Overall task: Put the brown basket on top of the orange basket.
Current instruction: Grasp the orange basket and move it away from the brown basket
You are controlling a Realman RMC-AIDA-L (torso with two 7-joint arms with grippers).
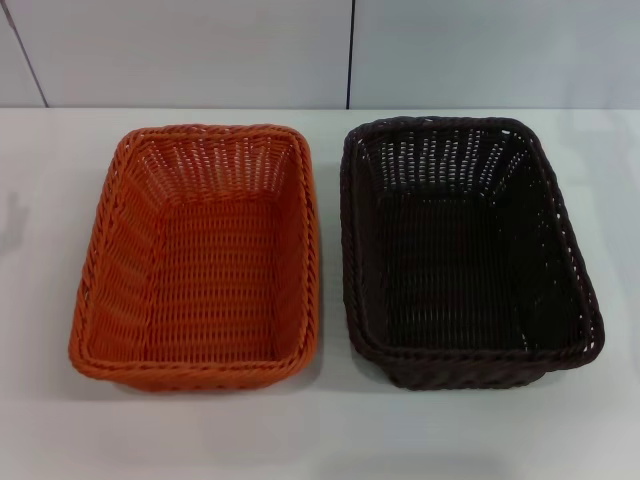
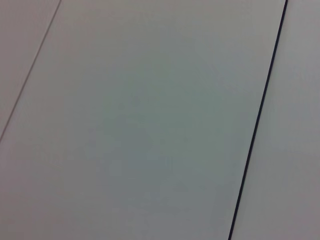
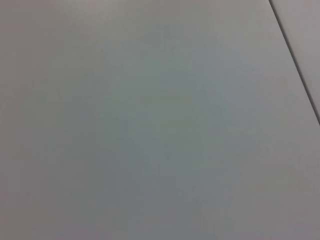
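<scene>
Orange basket (image 1: 196, 256) and brown basket (image 1: 466, 250) sit side by side on the white table (image 1: 330, 430), the orange on the left, a narrow gap between their rims. Bare tabletop runs around both. Neither gripper shows in any view, so their state and exact position relative to the baskets cannot be told.

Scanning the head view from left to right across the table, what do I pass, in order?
Bright orange rectangular woven basket → narrow strip of bare white table between them → very dark brown rectangular woven basket. The two baskets stand side by side, apart. Neither claw is in view.
</scene>
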